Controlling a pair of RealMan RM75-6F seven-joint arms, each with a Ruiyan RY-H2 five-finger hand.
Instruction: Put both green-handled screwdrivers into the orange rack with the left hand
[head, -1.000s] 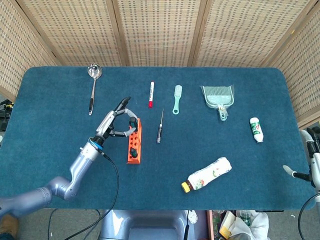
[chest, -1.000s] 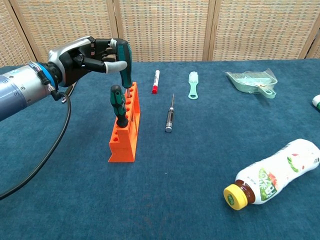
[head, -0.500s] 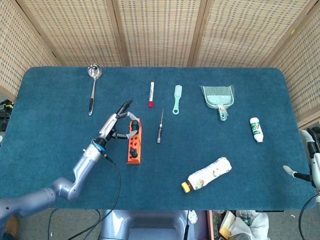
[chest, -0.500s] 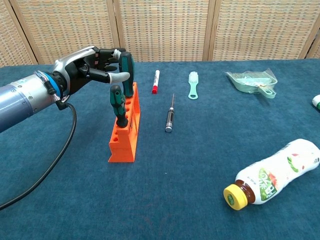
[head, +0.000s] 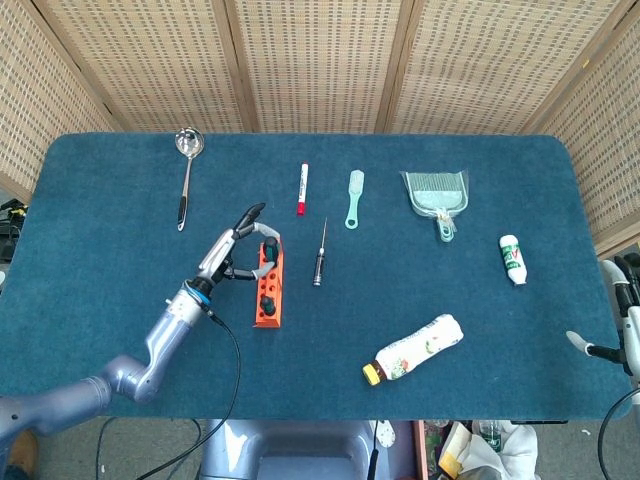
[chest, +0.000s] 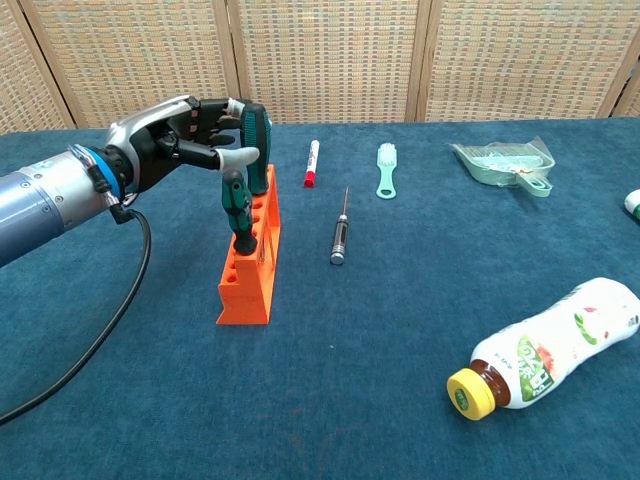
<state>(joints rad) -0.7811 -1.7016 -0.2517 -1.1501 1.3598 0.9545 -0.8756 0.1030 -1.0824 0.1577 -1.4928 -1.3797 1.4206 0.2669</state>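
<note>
The orange rack stands left of centre on the blue table, also seen from above in the head view. One green-handled screwdriver stands upright in a hole near the rack's middle. The other green-handled screwdriver stands upright at the rack's far end, its shaft down in the rack. My left hand reaches in from the left and holds that handle between thumb and fingers; it shows in the head view too. Only a sliver of my right hand shows at the right edge, its thumb and fingers spread.
A thin black screwdriver lies just right of the rack. Behind it lie a red marker, a green brush and a dustpan. A ladle lies far left, a large bottle front right, a small bottle far right.
My left hand has come down with the far screwdriver, whose shaft sank into the rack's far end. Over the last half second almost nothing has moved.
</note>
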